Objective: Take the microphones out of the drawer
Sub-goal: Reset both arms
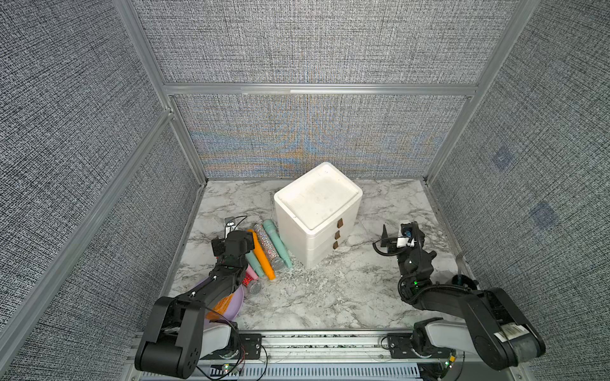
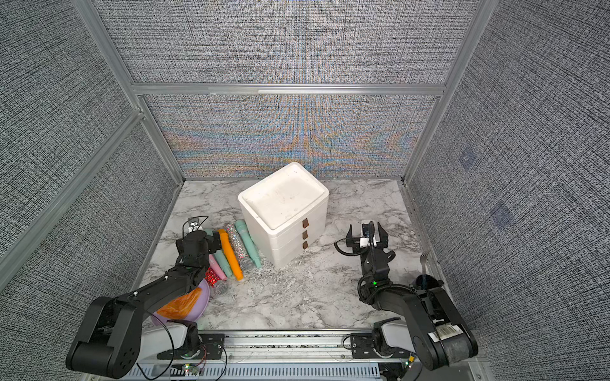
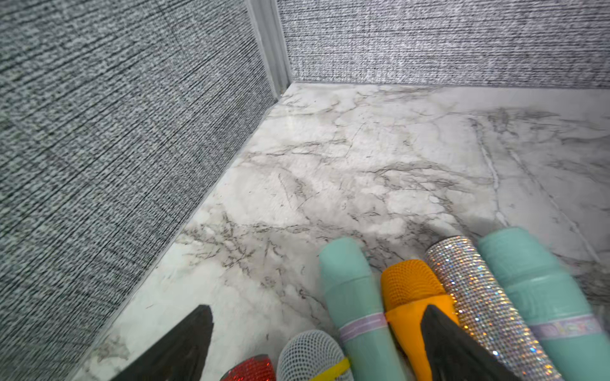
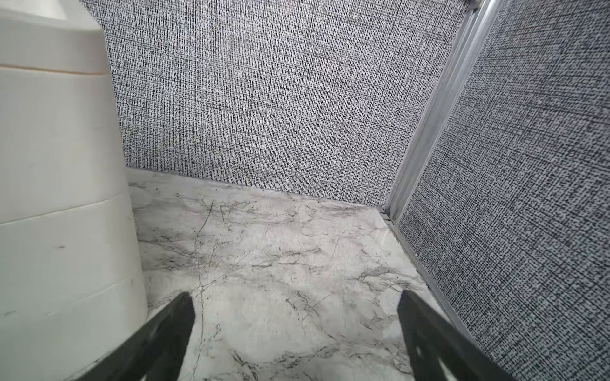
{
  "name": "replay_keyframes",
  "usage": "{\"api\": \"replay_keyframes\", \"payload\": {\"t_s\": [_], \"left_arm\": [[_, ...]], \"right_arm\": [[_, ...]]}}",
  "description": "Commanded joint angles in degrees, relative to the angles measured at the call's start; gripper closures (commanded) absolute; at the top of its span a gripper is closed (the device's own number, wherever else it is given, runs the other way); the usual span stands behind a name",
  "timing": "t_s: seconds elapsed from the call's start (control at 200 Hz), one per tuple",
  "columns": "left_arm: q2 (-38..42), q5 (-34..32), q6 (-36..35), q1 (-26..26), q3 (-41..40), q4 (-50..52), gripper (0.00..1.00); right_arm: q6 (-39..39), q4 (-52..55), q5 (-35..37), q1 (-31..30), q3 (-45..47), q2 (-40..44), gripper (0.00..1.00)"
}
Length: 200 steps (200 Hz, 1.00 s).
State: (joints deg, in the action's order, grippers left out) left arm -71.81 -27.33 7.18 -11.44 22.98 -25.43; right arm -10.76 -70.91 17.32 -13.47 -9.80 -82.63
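Closest in both top views are the arms' black shoulders, and the right arm [image 1: 478,306] carries a barcode label [image 1: 511,331] too small to read. Left tool [image 3: 317,310] hangs with its fingers spread apart, gripping nothing, over a row of microphones [image 1: 264,254]. They lie flat on the counter [image 1: 330,297], touching side by side, their long axes running forward from the tool's wrist. Under the tool the orange microphone [image 3: 409,287] points its mesh head forward. The silver glitter one [image 3: 478,297] shows its butt end forward and two teal ones [image 3: 346,280] their head ends, and the teal pair wear pale bands whose print is blurred. To that tool's right stands the white drawer unit [image 1: 317,204], all three drawers shut, so anything inside is hidden. Right tool [image 2: 365,232] is also spread wide, holding nothing, with the unit just to its left.
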Motion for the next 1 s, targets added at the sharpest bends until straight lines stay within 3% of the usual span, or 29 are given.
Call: {"api": "replay_keyframes", "payload": {"t_s": [0.0,0.24,0.43,0.641,0.731,0.996], "left_arm": [[-1.29,6.51,-4.87,0.08,0.34,-6.53,0.0],[-5.09,10.29,-8.87,0.1,-0.02,-12.77,0.0],[-9.31,11.45,-9.55,0.05,4.06,-8.64,0.0],[-10.07,10.08,-8.64,0.29,5.1,-7.42,0.0],[-11.04,7.59,-7.23,0.61,6.2,-6.59,0.0],[-12.68,6.64,-4.6,2.27,8.75,-3.26,0.0]], "right_arm": [[-0.44,-2.86,-1.06,0.29,-0.55,-0.09,0.02],[1.88,-3.7,1.49,1.3,-0.57,-0.7,0.02],[6.76,-2.61,3.63,4.41,-1.86,-2.01,0.02],[12.46,0.47,-3.13,10.41,-3.36,-3.24,0.02],[12.35,-5.28,-3.24,10.53,-1.4,-5.14,0.02],[11.92,-2.91,-3.86,10.44,-2.1,-4.53,0.02]]}}
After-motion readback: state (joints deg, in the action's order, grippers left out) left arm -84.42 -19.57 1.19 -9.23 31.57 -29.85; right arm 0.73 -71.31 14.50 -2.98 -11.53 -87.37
